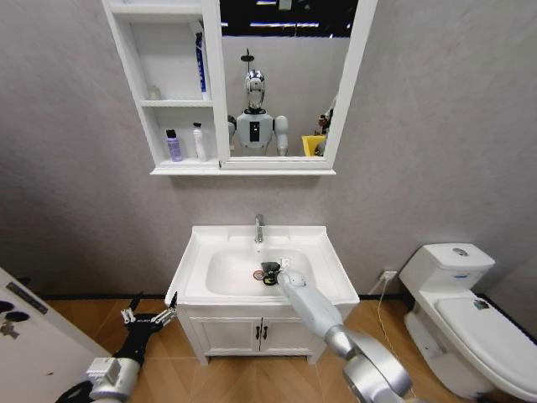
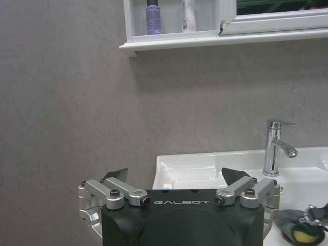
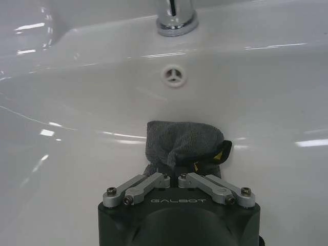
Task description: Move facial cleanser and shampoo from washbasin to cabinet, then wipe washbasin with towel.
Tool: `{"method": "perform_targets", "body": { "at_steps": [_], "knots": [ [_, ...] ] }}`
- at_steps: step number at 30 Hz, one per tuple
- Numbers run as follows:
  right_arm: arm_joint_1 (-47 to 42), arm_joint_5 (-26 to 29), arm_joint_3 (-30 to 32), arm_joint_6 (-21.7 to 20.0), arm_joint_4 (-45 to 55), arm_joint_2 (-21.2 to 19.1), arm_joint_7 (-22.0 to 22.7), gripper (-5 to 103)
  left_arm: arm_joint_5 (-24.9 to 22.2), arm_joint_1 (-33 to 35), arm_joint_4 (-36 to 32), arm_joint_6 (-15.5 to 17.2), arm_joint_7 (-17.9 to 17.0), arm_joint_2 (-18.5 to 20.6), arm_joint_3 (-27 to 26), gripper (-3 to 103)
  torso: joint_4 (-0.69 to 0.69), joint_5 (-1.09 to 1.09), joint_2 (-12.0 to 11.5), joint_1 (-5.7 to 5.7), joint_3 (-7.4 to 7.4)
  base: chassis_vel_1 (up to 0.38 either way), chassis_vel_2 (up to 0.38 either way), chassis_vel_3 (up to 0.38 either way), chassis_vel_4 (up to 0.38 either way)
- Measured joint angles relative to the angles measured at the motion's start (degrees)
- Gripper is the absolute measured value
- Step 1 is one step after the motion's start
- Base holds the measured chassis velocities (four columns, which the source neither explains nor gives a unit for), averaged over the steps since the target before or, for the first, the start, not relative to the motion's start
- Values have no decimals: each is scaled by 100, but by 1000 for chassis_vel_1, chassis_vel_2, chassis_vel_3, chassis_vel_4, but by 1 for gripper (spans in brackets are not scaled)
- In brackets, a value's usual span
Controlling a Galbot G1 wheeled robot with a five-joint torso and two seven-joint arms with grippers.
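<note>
Towel (image 3: 182,143) beneath tap (image 3: 176,15), in right gripper (image 3: 178,177).

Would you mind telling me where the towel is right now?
The towel is down in the washbasin bowl, clamped in the right pincer, in front of the tap and beside the drain in the head view.

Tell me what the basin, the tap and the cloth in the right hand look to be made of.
Basin: looks like glazed white ceramic, glossy, with sharp light streaks on it. Tap: seemingly chromed metal, mirror-bright and reflective. Cloth: apparently soft dark grey terry or microfibre, matte and fuzzy, bunched in folds where the right hand pinches it inside the bowl.
</note>
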Motion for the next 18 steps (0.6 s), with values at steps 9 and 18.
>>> {"method": "perform_targets", "body": {
  "at_steps": [9, 18],
  "knots": [
    [5, 148, -68, 43, -69, 268, -35, 2, 0, 0, 0, 0, 1, 0, 0, 100, -3, 0, 0, 0, -1, 0, 0, 0, 0],
    [-62, -31, 346, -68, -276, 144, -69, 2, 0, 0, 0, 0, 0, 0, 0, 100, 5, 4, 0, -1, -1, 0, 0, 0, 0]
  ]
}}
